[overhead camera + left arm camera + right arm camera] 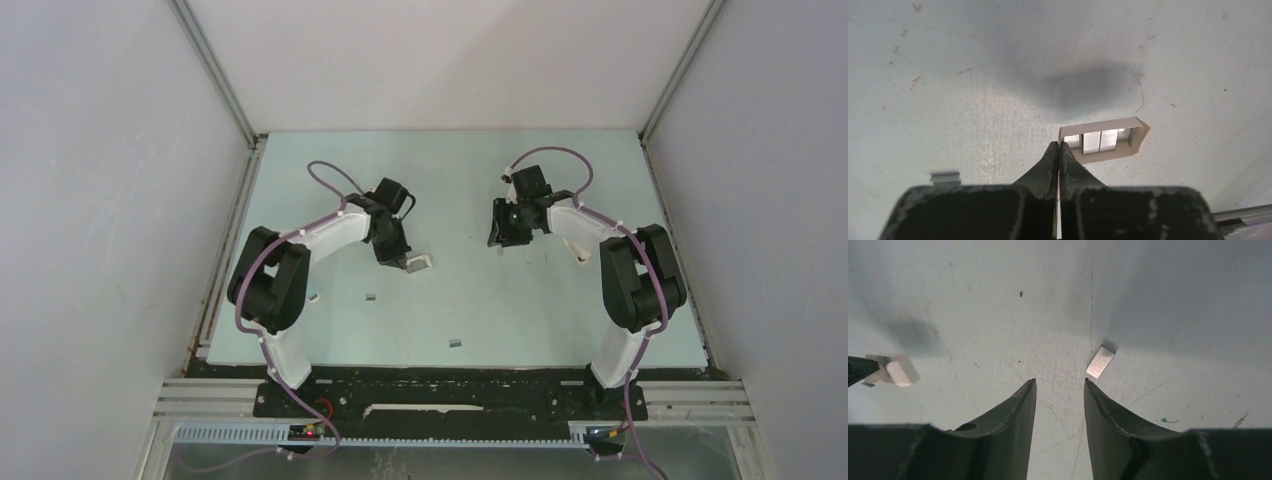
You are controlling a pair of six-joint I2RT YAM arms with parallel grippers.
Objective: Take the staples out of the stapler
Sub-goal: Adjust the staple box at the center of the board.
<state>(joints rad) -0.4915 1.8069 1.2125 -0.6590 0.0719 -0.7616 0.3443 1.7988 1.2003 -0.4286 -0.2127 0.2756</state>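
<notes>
The staples (371, 296) lie scattered as short grey strips on the pale bench (560, 320). One strip is near the middle and another strip (455, 342) is toward the near edge, well apart from it. A paler fleck beside the left arm's elbow is too small to name.

In the right wrist view a ribbed strip (1100, 362) lies flat just beyond the tips of the right fingers (1018, 410). These stand partly open with only bare bench between them. From above, that strip shows as a small pale fleck just below the right fingertips.

The left wrist view shows one more strip (945, 177) at the lower left, partly cut off by the black housing. A small white box (1098, 125) lies with its open side toward that camera, shiny strips packed inside.

The left fingers (1050, 160) are pressed fully together, with their tips at the box's left rim. Whether they pinch its edge cannot be made out.
</notes>
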